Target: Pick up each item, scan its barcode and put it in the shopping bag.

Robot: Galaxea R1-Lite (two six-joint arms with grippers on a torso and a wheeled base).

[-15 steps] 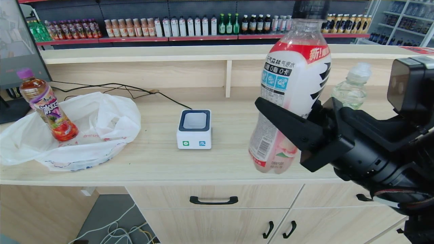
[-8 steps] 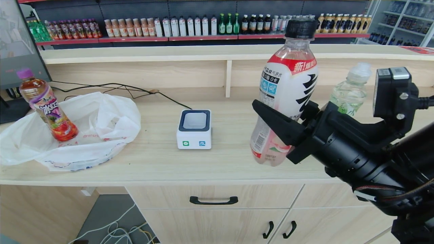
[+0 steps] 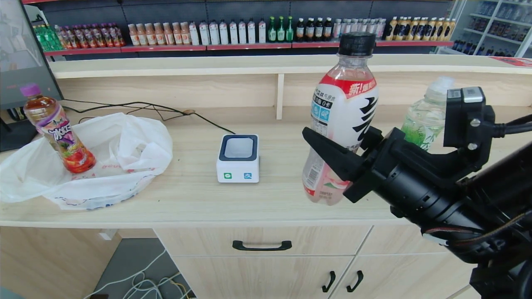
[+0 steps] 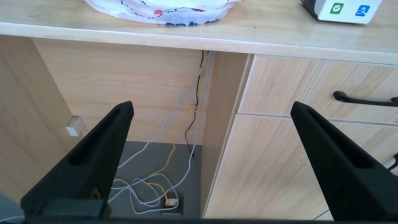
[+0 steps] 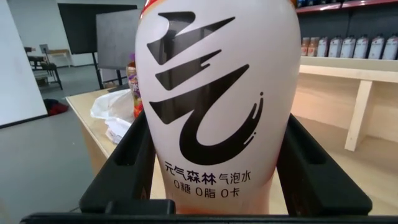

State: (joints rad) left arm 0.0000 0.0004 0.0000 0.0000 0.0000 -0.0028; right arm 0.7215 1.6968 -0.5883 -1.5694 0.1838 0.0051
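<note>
My right gripper (image 3: 353, 155) is shut on a pink-and-white sparkling water bottle (image 3: 341, 120) with a black cap, held upright above the counter's front right; its label (image 5: 211, 118) faces the wrist camera. The white barcode scanner (image 3: 238, 158) stands on the counter to the bottle's left. At far left lies the white shopping bag (image 3: 104, 162) with a red tea bottle (image 3: 56, 128), purple-capped, standing on it. A clear bottle (image 3: 428, 114) with a white cap stands behind my right arm. My left gripper (image 4: 211, 155) hangs open below the counter's edge, facing the cabinet front.
A black cable (image 3: 145, 108) runs across the counter behind the bag to the scanner. A dark monitor (image 3: 20, 54) stands at far left. A raised wooden ledge (image 3: 249, 66) borders the counter's back, with shelves of drinks (image 3: 249, 29) beyond. Drawers (image 3: 262, 245) lie below.
My right gripper has carried the sparkling water bottle down and slightly left, closer to the counter. The bag, tea bottle and scanner have not moved.
</note>
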